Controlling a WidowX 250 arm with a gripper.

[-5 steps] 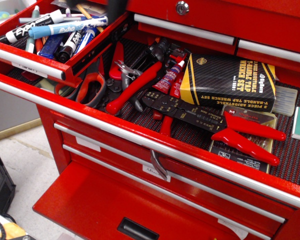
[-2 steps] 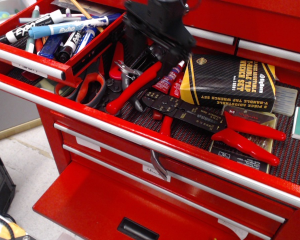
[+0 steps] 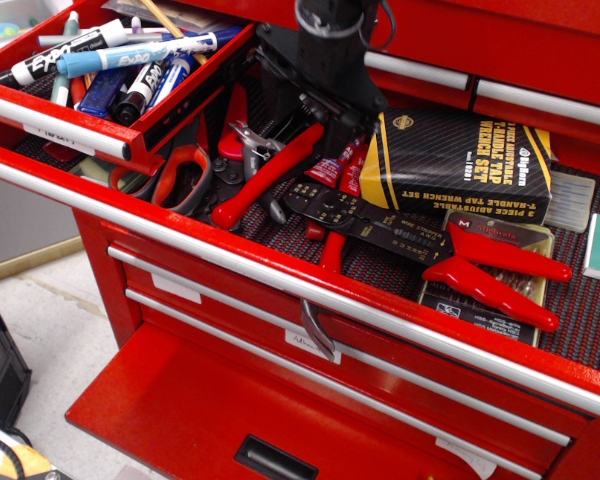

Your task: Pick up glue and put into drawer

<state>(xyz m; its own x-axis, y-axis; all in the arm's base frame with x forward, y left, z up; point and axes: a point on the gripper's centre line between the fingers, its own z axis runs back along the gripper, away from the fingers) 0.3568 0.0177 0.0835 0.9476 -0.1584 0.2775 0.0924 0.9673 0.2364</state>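
The glue, a slim red bottle with a blue-purple label, lies tilted on the black liner of the wide open drawer, between red-handled pliers and a black box. Its nozzle end is hidden under my gripper. My black gripper hangs from the top of the view, directly over the glue's upper end. Its fingers look spread apart and hold nothing that I can see.
A black and yellow tap wrench box lies right of the glue. A crimping tool with red handles lies in front. Red-and-grey-handled scissors are at the left. A small open drawer holds several markers. An open red bottom drawer is below.
My gripper came into view from the top and dropped down over the glue. It now covers the nozzle, which showed before. The glue and tools have not moved.
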